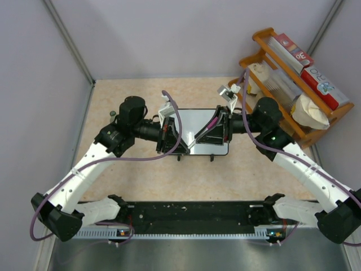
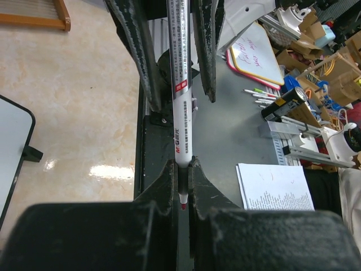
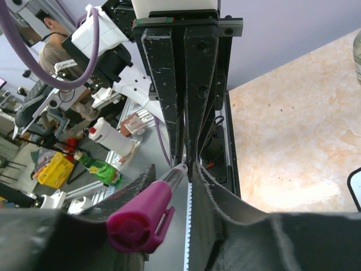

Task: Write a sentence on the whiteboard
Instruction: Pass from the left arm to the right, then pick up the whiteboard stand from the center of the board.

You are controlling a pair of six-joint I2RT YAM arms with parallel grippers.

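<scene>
Left arm pose: I see the left arm (image 1: 84,169) rise from the near-left corner, bend at the elbow and reach in over the middle of the bench (image 1: 135,180), wrist turned toward the right side.
Right arm pose: the right arm (image 1: 304,164) mirrors it from the near-right corner, so the two wrists face each other tip to tip.
Left jaws: the left gripper (image 2: 182,167) has its jaws pinched on the narrow dark end of the marker (image 2: 181,84). A small red spot shows at that end, between the fingers.
Right jaws: the right gripper (image 3: 176,169) has a finger along each side of the barrel, and the magenta cap (image 3: 141,223) sits back between them. I cannot tell from either wrist view whether they press on it.
Marker look: a white barrel with printed lettering and a red label, running straight from one gripper to the other. The cap has a clip.
Whiteboard position: the whiteboard (image 1: 200,116) sits on the bench directly beneath both grippers in the top view. My left wrist view catches only a rounded corner and one foot at its left edge, off to the side of the marker.
Whiteboard look: glossy white face, thin black rounded frame, two small black feet (image 1: 180,157) on the near edge. I cannot tell whether it lies flat or leans.
Far right: a wooden rack (image 1: 265,36) holding boxes.
</scene>
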